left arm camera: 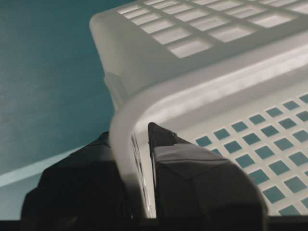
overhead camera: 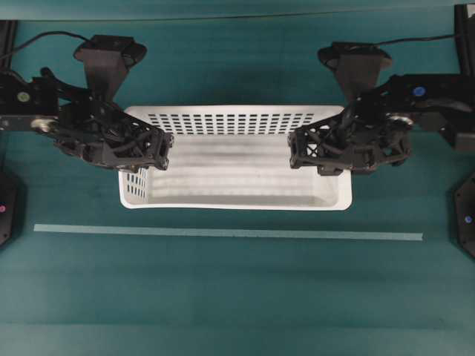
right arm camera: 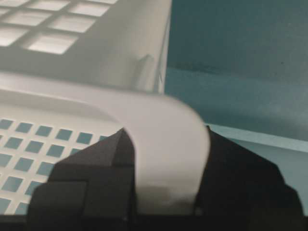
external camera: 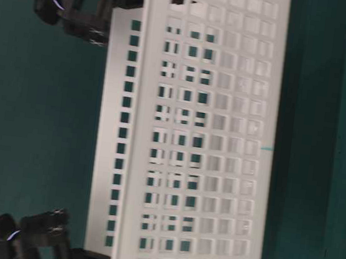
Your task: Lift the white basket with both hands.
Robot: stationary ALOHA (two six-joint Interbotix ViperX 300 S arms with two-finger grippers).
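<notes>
The white basket (overhead camera: 230, 119) sits mid-table, long side toward me, with slotted walls and nothing inside. My left gripper (overhead camera: 165, 148) is shut on its left short rim, one finger inside and one outside. In the left wrist view the rolled rim of the basket (left arm camera: 192, 48) runs between the black fingers of that gripper (left arm camera: 130, 139). My right gripper (overhead camera: 295, 152) is shut the same way on the right short rim. In the right wrist view the gripper (right arm camera: 166, 144) pinches the basket (right arm camera: 96, 48). The table-level view shows the basket's long wall (external camera: 203, 139). I cannot tell whether its floor touches the table.
A thin pale tape strip (overhead camera: 223, 233) runs across the teal table in front of the basket. Black arm bases stand at the left edge (overhead camera: 6, 208) and the right edge (overhead camera: 466, 215). Black arm parts show at the basket's two ends (external camera: 81, 6) (external camera: 29, 238).
</notes>
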